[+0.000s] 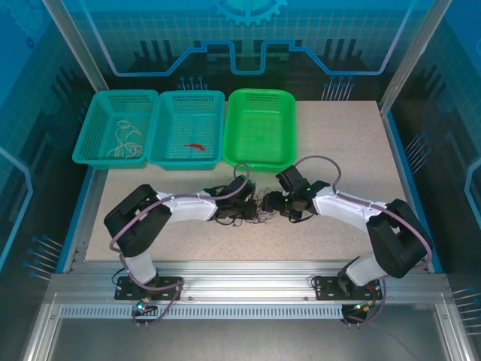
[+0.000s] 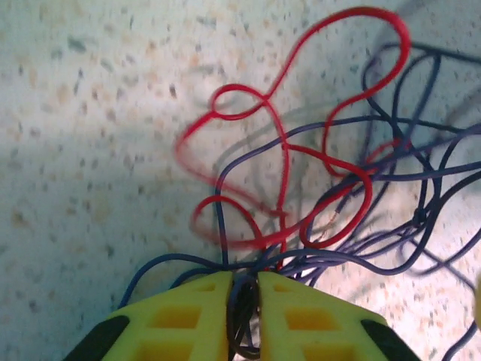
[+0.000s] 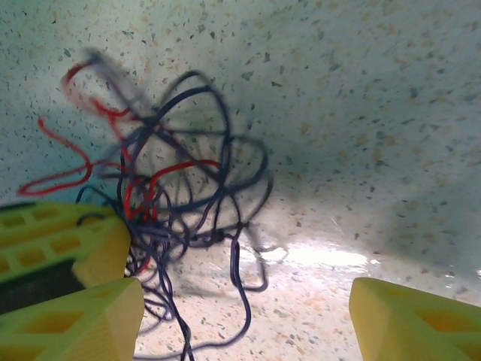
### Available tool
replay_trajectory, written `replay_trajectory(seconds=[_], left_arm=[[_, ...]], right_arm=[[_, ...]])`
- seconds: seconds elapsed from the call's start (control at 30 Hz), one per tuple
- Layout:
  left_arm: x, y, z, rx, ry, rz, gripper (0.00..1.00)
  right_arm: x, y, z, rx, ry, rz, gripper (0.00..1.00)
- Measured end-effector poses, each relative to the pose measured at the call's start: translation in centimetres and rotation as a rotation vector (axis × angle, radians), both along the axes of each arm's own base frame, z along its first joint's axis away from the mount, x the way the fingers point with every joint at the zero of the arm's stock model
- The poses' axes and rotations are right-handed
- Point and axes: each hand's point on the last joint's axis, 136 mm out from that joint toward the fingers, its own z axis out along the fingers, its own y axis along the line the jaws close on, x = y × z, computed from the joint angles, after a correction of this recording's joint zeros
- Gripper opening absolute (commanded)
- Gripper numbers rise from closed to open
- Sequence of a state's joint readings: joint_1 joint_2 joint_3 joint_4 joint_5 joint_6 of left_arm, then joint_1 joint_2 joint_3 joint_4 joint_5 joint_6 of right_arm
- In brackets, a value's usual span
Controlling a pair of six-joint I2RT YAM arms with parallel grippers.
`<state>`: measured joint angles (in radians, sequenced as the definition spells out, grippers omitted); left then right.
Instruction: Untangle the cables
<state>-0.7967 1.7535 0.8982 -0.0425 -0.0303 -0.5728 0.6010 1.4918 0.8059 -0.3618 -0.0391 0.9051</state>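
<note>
Cables (image 1: 254, 209), red and dark purple, tangled clump, on table (image 1: 338, 143)

I was running a robotics lab cell: aluminium-profile frame (image 1: 240, 289), blue printed enclosure panels (image 1: 248, 37), speckled counter (image 1: 338, 150), plastic sorting baskets (image 1: 188, 161).

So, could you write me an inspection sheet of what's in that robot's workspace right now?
Surface: speckled tabletop.
Job's things: tangle of red and dark cables between the arms; cream-white wires in the left teal basket; red wire in the middle teal basket; green basket beside them.
Clutter: nothing seen.
Grippers: left jaws shut on dark strands of the tangle; right jaws open next to it.
Cables: thick purple-grey arm cables arch over the wrists.
Surroundings: blue see-through walls; aluminium frame in front.
</note>
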Motion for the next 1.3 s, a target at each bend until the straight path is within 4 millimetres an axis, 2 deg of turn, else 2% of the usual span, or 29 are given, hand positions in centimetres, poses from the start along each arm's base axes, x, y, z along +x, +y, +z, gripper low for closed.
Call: replay_trajectory(seconds=[0.07, 0.23, 0.3, 0.4, 0.6, 0.67, 0.73, 0.87, 1.0, 1.17, 1.3], left_arm=[[-0.9, -0.3, 0.3, -0.046, 0.015, 0.007, 0.21], [-3.6, -2.5, 0.5, -0.126, 0.057, 0.001, 0.48], [-4.3, -3.7, 1.3, -0.169, 0.047, -0.012, 0.57], [-4.4, -4.0, 3.8, -0.221, -0.006, -0.012, 0.61], [-3.0, -2.4, 12.8, -0.291, -0.263, -0.038, 0.65], [-2.5, -1.3, 14.7, -0.290, -0.315, -0.031, 0.63], [-1.6, -0.3, 15.3, -0.265, -0.334, -0.015, 0.60], [0.1, 0.9, 14.1, -0.176, -0.299, -0.009, 0.52], [1.3, -1.0, 11.3, -0.105, -0.212, -0.099, 0.47], [0.7, -3.4, 6.5, -0.040, -0.100, -0.279, 0.42], [-0.5, -3.6, 3.3, -0.008, -0.026, -0.373, 0.41]], right_arm=[[0.1, 0.4, -0.3, 0.021, 0.014, -0.014, 0.74], [0.1, 0.9, -1.3, 0.042, 0.054, -0.040, 0.73], [0.0, 1.0, -1.4, 0.045, 0.058, -0.037, 0.73], [0.1, 0.9, -1.4, 0.045, 0.057, -0.039, 0.72], [0.3, 0.0, -0.7, 0.045, 0.030, -0.044, 0.73], [0.1, -0.4, 0.0, 0.048, 0.008, -0.039, 0.73], [-0.3, -0.7, 0.7, 0.053, -0.019, -0.030, 0.73], [-0.7, -1.1, 2.1, 0.067, -0.073, -0.009, 0.72], [-1.9, -1.9, 1.7, 0.048, -0.074, -0.007, 0.71], [-2.8, -3.2, 2.2, 0.016, -0.089, -0.011, 0.72], [-3.0, -3.6, 2.7, 0.002, -0.106, -0.003, 0.72]])
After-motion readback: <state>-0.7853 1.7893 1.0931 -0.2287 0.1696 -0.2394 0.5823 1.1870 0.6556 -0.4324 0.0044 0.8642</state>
